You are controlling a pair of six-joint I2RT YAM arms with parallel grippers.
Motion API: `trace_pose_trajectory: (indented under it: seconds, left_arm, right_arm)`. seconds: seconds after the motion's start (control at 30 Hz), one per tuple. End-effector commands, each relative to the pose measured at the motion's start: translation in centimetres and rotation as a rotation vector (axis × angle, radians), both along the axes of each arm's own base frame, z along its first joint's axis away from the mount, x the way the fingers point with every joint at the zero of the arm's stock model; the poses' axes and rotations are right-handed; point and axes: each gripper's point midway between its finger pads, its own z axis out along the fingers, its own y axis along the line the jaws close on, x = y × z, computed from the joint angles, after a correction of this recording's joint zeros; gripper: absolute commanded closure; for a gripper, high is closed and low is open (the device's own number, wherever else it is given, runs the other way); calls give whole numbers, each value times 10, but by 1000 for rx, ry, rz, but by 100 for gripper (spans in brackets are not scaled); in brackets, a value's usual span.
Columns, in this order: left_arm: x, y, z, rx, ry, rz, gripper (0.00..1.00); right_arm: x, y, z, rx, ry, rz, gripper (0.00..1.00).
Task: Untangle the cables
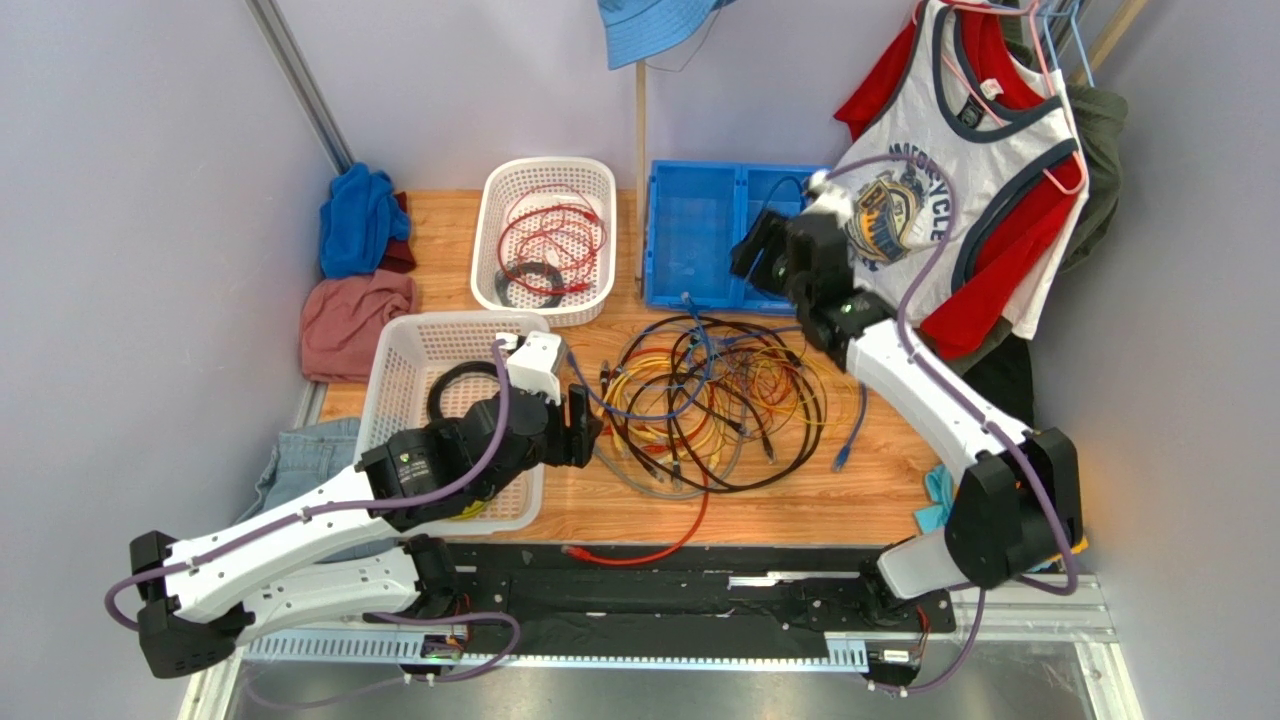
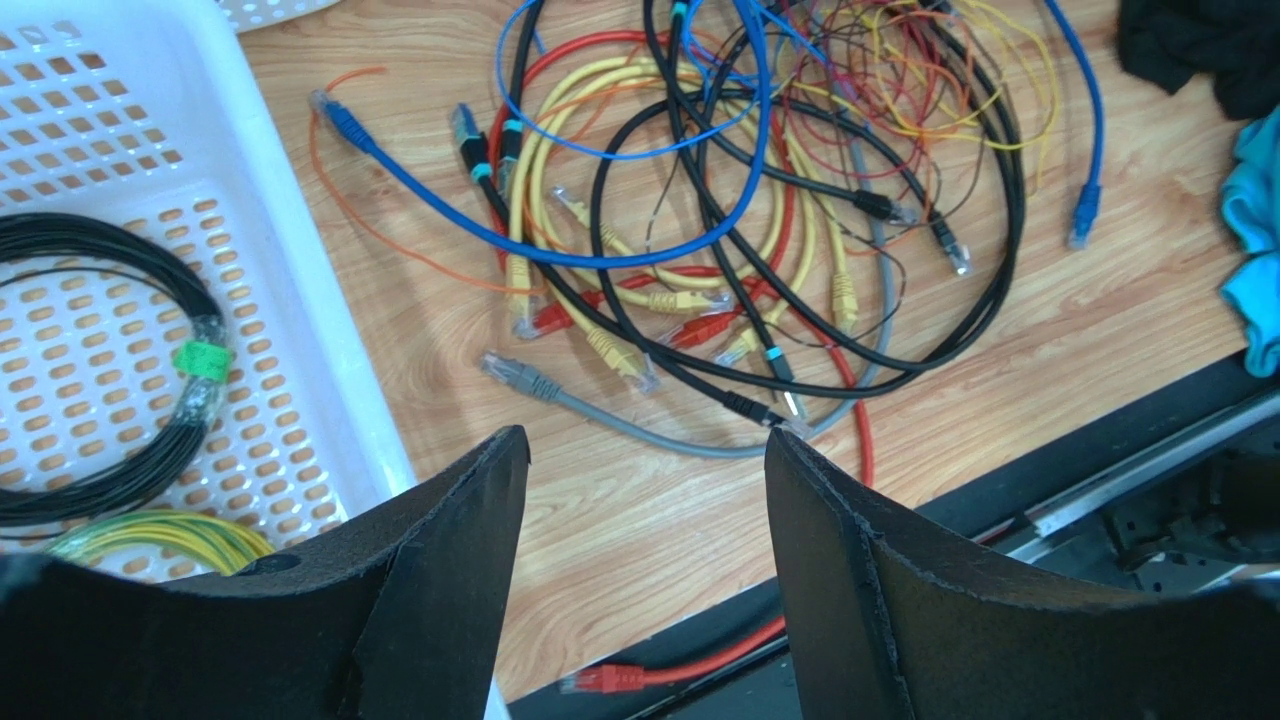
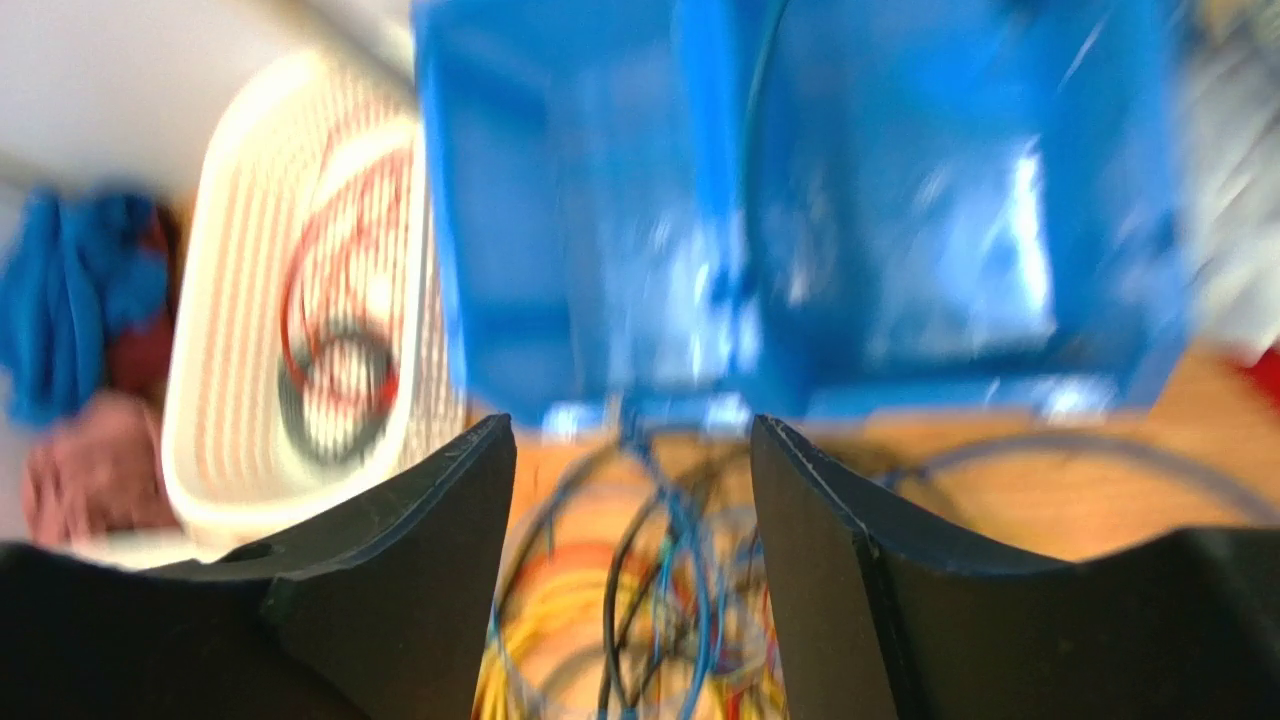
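The cables lie in one knotted heap at the middle of the table, with black, blue, yellow, orange and grey loops crossing one another and a red cord trailing off the near edge. Coils already lie in the near white basket and the far white basket, so sorting looks partly done. The step in hand seems to be choosing the next cord to draw out. The left tool hovers at the heap's left edge, jaws wide apart and holding nothing. A grey cord and a blue plug end lie loose closest to it and would probably come free most easily. The right tool hangs over the near rim of the blue bin, also spread open with nothing between its fingers, though that view is blurred. The next move calls for closing on one free end and pulling gently, since the black loops overlie most of the others. The near basket stands just beside the left arm and may cramp it. Clothes are piled at the far left.
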Motion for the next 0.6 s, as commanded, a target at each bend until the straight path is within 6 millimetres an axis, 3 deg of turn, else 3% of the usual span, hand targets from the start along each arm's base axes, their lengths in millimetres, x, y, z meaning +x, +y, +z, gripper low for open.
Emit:
trace_pose_trajectory:
  seconds: [0.0,0.03,0.07,0.13,0.27,0.33,0.37,0.4,0.57]
  left_arm:
    - [3,-15,14,-97,-9,-4,32]
    - [3,-18,10,-94,4,-5,32]
    - [3,-20,7,-91,12,-3,33]
    - [3,-24,0,-87,35,-4,33]
    - [2,-28,-10,-85,62,-1,34]
    - [1,-30,-15,-94,73,0,34]
    - [1,-31,-16,-98,74,0,35]
    - [1,-32,-17,-105,77,4,35]
    - [-1,-37,-33,-125,110,9,35]
  right_arm:
    - [-66,62,-45,-20,73,199,38]
    - [-79,62,-65,-65,101,207,38]
    - [-94,74,-66,-80,95,248,38]
    - [-111,79,-79,-107,109,286,38]
    - [-143,69,-117,-161,170,336,38]
    - [-152,59,-119,-167,153,318,38]
    - [-158,50,-133,-182,164,304,37]
    - [-157,42,-128,-182,137,272,37]
    - [-154,44,-150,-204,174,267,36]
